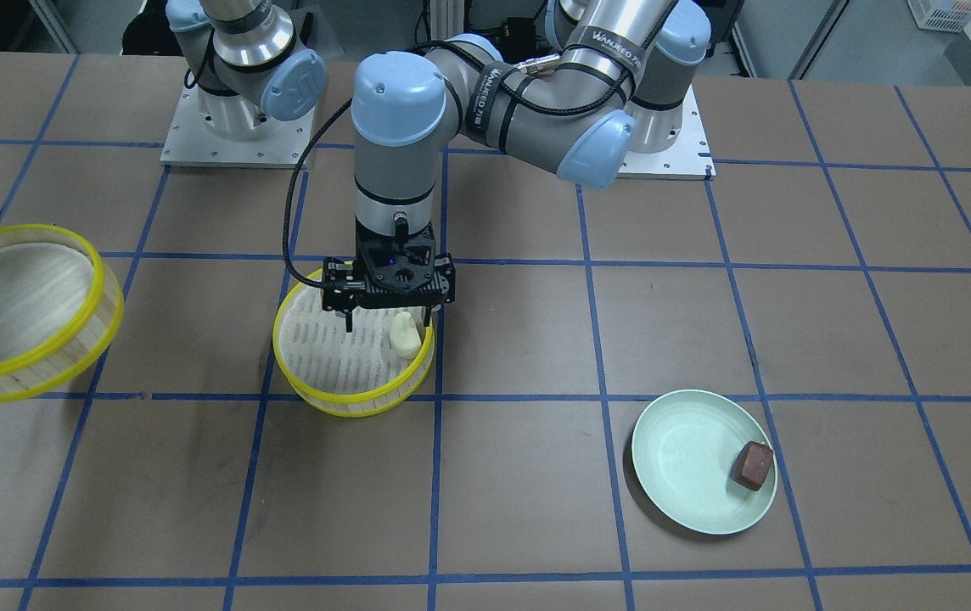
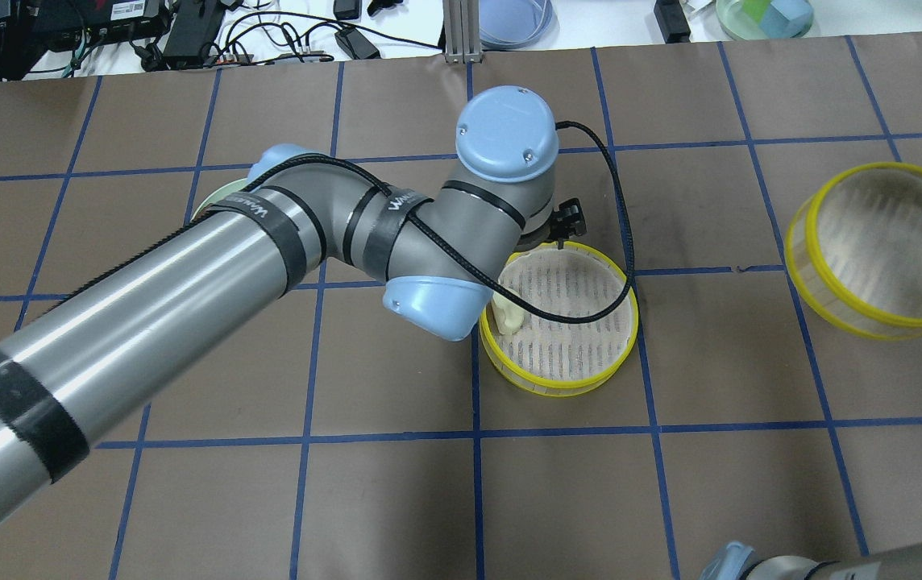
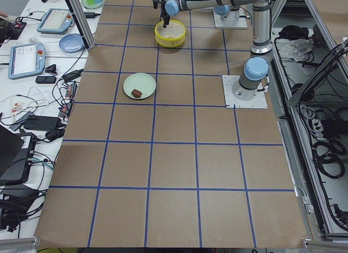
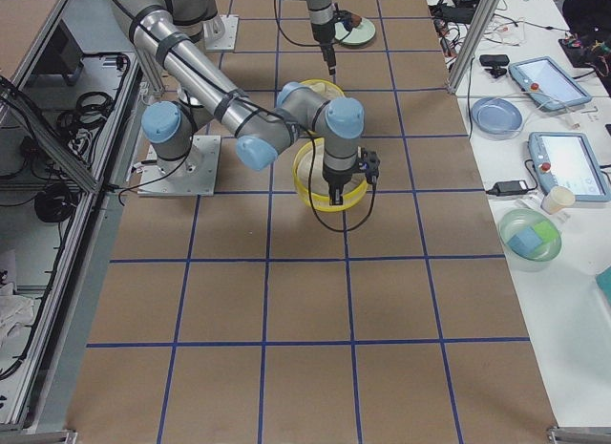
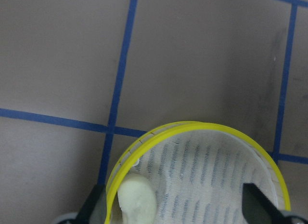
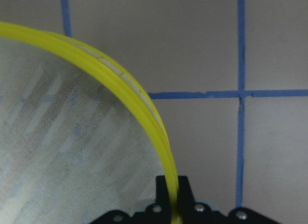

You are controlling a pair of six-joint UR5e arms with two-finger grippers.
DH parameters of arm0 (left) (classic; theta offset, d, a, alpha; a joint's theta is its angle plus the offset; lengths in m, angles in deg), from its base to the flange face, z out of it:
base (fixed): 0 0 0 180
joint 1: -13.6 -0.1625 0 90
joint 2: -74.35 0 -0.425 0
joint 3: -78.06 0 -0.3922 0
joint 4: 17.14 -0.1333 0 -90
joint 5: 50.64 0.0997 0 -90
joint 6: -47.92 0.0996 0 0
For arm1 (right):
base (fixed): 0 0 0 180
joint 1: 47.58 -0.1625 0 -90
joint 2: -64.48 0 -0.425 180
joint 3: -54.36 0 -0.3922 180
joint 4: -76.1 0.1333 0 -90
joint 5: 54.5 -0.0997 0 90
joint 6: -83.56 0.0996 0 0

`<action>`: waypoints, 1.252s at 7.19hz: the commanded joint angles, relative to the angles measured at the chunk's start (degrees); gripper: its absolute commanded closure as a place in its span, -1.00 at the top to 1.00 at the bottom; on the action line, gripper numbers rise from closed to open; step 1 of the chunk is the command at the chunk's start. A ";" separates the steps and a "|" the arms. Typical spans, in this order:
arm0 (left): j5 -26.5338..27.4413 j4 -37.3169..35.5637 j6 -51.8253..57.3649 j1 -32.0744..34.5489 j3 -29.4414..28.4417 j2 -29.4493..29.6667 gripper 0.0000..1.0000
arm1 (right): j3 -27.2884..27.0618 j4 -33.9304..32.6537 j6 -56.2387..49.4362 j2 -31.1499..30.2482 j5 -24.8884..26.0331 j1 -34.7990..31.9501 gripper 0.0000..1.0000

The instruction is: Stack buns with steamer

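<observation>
The cream bun (image 1: pixel 404 333) lies inside a yellow-rimmed steamer tier (image 1: pixel 350 406) at mid-table. My left gripper (image 1: pixel 389 324) hangs open just above this tier, its fingers (image 5: pixel 96 207) wide apart with the bun (image 5: pixel 137 201) beside one of them. The second steamer tier (image 1: pixel 27 373) is held tilted. My right gripper (image 6: pixel 173 197) is shut on its yellow rim (image 6: pixel 144 113). The dark reddish-brown bun (image 1: pixel 753 465) sits on the pale green plate (image 1: pixel 681 458), away from both grippers.
The brown table has blue tape grid lines. In the overhead view the left arm (image 2: pixel 187 282) crosses over the plate (image 2: pixel 211 200) and hides most of it. Cables, tablets and bowls lie on the white bench (image 4: pixel 563 177) beyond the table's far edge.
</observation>
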 commanded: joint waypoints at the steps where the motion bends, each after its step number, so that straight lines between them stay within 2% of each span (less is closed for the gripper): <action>1: 0.12 3.54 9.65 -9.52 -0.15 -4.61 1.00 | -0.04 8.53 14.89 -5.77 0.46 -12.56 -1.00; 4: -0.59 10.31 29.85 -27.18 -0.32 -8.59 1.00 | -0.57 9.27 36.25 -3.97 0.89 -32.24 -1.00; 6: -4.42 13.48 42.79 -39.40 0.11 -7.72 1.00 | -0.92 7.52 36.94 0.51 2.04 -34.68 -1.00; 8: -4.55 11.93 46.69 -43.05 1.69 -3.79 1.00 | -3.72 3.23 36.94 1.41 1.95 -35.47 -1.00; 9: -4.46 6.44 48.19 -43.84 2.39 -0.37 1.00 | -4.51 1.03 36.94 1.67 1.86 -35.91 -1.00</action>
